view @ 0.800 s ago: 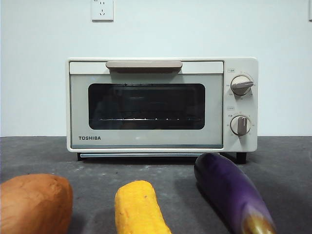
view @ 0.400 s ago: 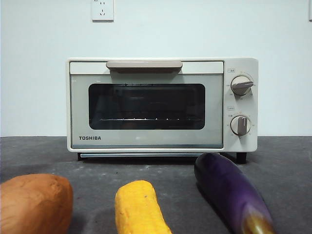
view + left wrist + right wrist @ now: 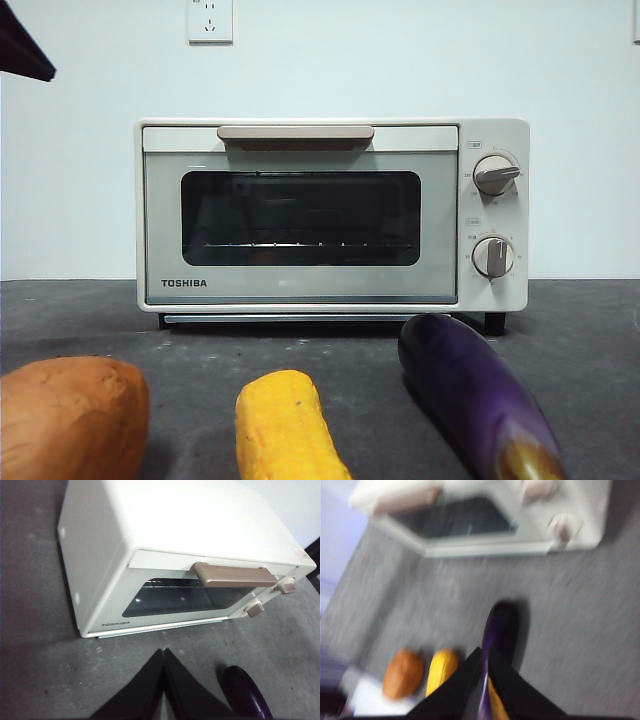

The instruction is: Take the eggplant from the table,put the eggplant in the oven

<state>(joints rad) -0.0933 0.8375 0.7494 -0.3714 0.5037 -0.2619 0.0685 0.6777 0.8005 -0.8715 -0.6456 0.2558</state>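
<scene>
The eggplant [image 3: 478, 395], glossy dark purple with a yellowish stem end, lies on the table [image 3: 580, 330] at the front right, ahead of the oven [image 3: 330, 215]. The oven is cream-white and its door is closed. My left gripper [image 3: 163, 653] hangs shut and empty above the table in front of the oven door, with the eggplant [image 3: 246, 692] off to one side. My right gripper [image 3: 484, 653] is shut and empty, high over the eggplant [image 3: 499, 630] in a blurred view. A black arm tip [image 3: 22, 45] shows at the front view's top left corner.
A yellow corn cob [image 3: 285, 428] and an orange-brown sweet potato [image 3: 70, 418] lie at the front, left of the eggplant. The oven's beige handle [image 3: 295, 133] runs along the door's top and two knobs [image 3: 494, 215] sit on its right side. A white wall stands behind.
A black arm tip has come into the front view's top left corner. The eggplant, corn, sweet potato and oven have not moved.
</scene>
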